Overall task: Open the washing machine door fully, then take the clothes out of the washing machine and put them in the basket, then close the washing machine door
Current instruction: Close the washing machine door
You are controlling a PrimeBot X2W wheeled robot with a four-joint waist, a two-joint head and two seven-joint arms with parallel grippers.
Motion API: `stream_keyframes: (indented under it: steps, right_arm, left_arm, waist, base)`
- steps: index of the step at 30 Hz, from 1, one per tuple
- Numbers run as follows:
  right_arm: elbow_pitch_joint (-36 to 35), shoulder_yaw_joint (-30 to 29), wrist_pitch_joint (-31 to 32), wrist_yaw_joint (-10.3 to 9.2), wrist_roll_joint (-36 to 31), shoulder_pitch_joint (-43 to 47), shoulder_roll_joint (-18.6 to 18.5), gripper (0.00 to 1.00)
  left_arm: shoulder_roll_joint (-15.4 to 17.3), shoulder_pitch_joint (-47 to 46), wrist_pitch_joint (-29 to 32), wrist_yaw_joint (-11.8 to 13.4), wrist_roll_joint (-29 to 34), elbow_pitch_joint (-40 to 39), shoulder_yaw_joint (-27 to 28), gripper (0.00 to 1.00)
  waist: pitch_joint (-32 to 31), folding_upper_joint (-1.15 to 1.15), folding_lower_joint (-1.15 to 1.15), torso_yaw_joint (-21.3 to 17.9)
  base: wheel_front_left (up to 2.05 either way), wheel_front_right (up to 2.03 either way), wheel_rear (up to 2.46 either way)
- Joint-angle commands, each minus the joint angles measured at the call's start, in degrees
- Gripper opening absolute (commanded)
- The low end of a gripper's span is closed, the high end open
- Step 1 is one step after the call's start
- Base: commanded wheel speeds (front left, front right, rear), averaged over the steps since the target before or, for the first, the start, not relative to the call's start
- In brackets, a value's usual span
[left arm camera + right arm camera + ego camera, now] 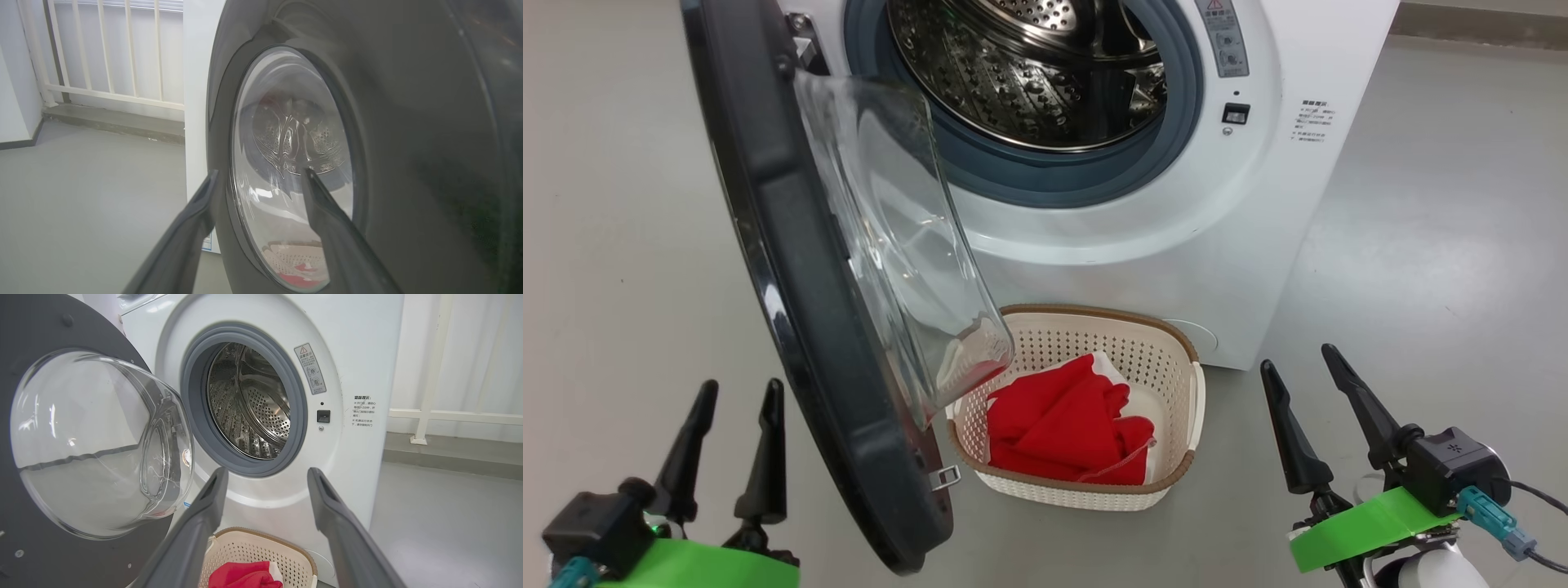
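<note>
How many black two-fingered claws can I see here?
2. The left gripper sits at lower left beside the washing machine door; the right gripper at lower right, right of the basket. Both open.

— How do our grippers stand?

— Our left gripper, two long dark tapered fingers, points straight ahead of us. Its jaws are parted wide and there is nothing between them.

— And the other?

— Our right gripper is spread just as wide and is empty too, its fingers leaning toward the left gripper. Just behind those fingers we wear a bright green plastic band. Beside it sits a black boxy camera block with a teal cable plug.
</note>
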Motion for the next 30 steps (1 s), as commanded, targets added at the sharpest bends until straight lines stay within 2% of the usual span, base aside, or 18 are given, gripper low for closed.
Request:
stream_keyframes:
  steps: [1,8,30]
  right_arm:
    - [-1.4,1.6,-0.4,0.36,0.6,-1.6,0.0,1.0]
    - [-1.4,1.4,-0.4,0.36,0.4,-1.6,0.0,1.0]
    - [-1.3,1.1,-0.4,0.36,0.1,-1.6,0.0,1.0]
  left_arm:
    - [0.9,-0.1,-0.8,0.4,0.5,-1.0,1.7,1.0]
    - [0.0,0.3,-1.2,1.1,2.5,-0.7,1.0,1.0]
    - [0.5,0.8,-1.4,1.7,3.9,-0.5,0.9,1.0]
  waist:
    - [0.1,0.0,0.0,0.0]
    - [0.2,0.0,0.0,0.1]
    - [0.2,0.0,0.0,0.2]
  base:
    - [0.0,0.0,0.0]
    - [0.0,0.0,0.0]
    - [0.0,0.0,0.0]
